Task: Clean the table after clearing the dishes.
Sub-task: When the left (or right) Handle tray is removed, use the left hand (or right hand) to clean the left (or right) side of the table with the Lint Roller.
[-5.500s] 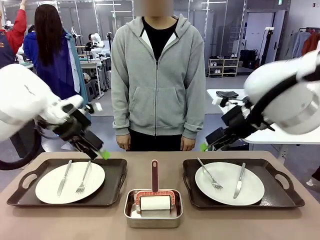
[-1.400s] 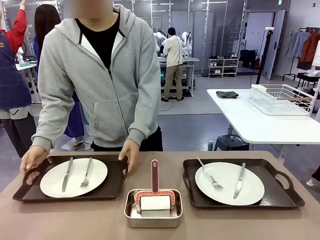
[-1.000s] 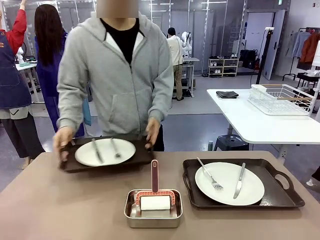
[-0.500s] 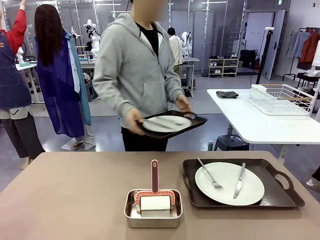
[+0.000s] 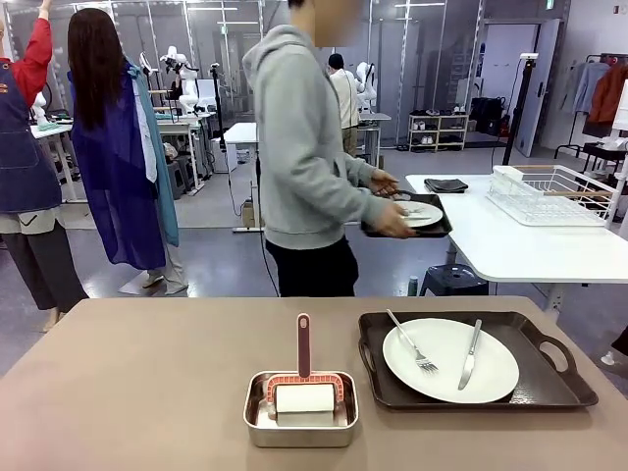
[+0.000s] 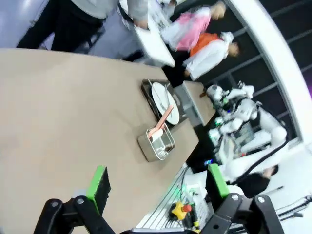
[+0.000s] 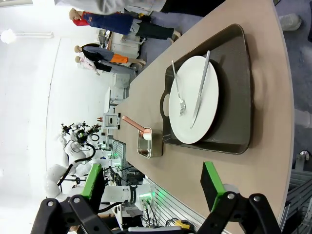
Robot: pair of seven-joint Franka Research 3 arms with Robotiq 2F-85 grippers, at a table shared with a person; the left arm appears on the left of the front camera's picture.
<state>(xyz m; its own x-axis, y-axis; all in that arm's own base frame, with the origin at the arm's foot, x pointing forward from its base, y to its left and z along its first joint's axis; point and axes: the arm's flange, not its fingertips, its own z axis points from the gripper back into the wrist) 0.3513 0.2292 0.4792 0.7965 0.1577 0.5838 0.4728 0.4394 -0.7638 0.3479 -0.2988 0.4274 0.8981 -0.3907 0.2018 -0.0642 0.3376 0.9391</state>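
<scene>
On the right of the beige table lies a dark tray with a white plate, a fork and a knife. Behind the table a person in a grey hoodie holds a second tray with a plate at the white side table. My left gripper hangs open high above the table. My right gripper is open too, well away from the tray and plate.
A small steel pan holding a roller with a red handle sits at the front middle, also the pan and the pan. A white table with a wire rack stands at the right. Mannequins stand at the far left.
The person picked the left tray up off the table, turned and carried it right to the white table. Both arms have left the front view.
</scene>
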